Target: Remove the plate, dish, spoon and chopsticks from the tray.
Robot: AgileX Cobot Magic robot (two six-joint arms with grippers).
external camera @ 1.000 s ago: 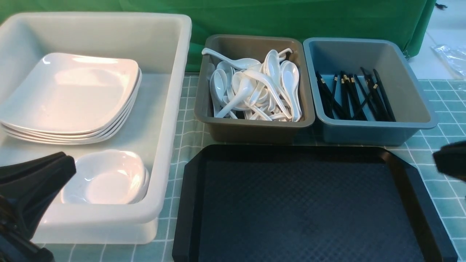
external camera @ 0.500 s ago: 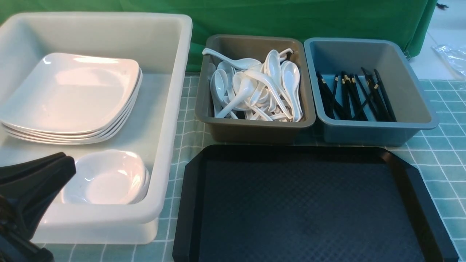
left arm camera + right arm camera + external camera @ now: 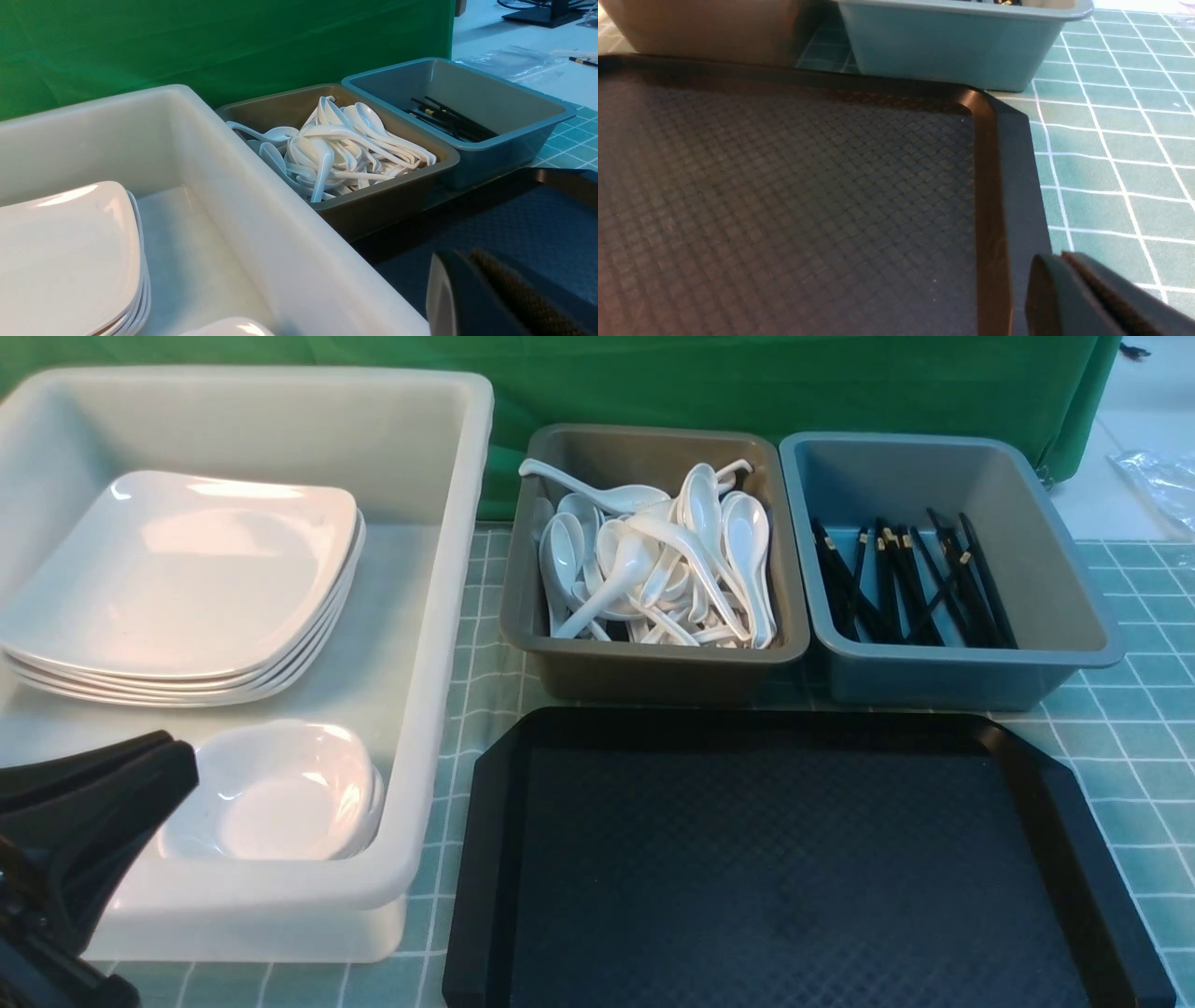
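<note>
Front view: tray (image 3: 803,859) bare, plate (image 3: 177,574) stacked in white tub (image 3: 448,616) left of it, glossy, slippery, brittle, best gripped at rim | Left wrist view: left gripper (image 3: 502,298) pressed together, empty | Right wrist view: right gripper (image 3: 1087,298) together, empty, beside tray's edge.

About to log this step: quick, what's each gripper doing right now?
Left gripper: closed, holding nothing.
Right gripper: closed, holding nothing.

tray (image 3: 485,859) before two tubs (image 3: 653,663), bin (image 3: 429,616) at left
</note>
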